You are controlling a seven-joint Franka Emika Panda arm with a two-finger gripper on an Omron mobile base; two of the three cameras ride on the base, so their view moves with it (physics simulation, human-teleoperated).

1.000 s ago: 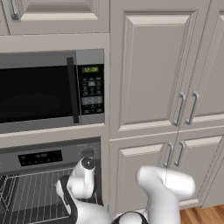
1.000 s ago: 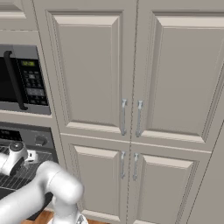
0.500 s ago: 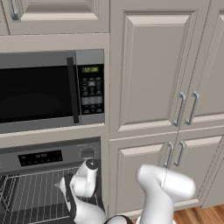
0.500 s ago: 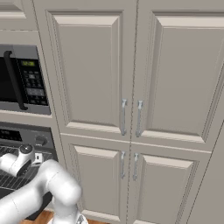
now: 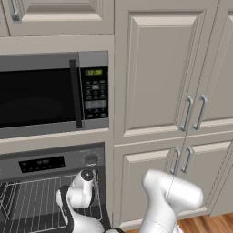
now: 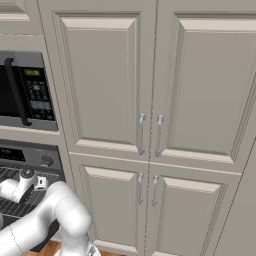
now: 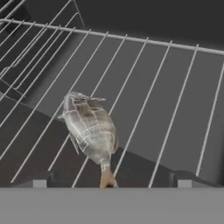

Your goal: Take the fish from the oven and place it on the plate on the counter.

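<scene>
Inside the oven (image 5: 50, 164), the fish (image 7: 91, 131) is lying flat on a wire rack (image 7: 144, 87), its tail pointing toward the camera and its head away, placed so that a reach through the open front can meet it. Just above it the gripper (image 7: 109, 183) is hovering with its jaws spread to their widest and holding nothing, the tail sitting between the two dark finger tips (image 7: 38, 180), presumably so they can close across the slim body. From the hand view the fish and rack wires are appearing in detail; from the left base view the arm's wrist (image 5: 81, 189) is reaching into the oven below the microwave (image 5: 50, 93), while the right base view is showing the tall cabinet doors (image 6: 150, 85) to the right.
</scene>
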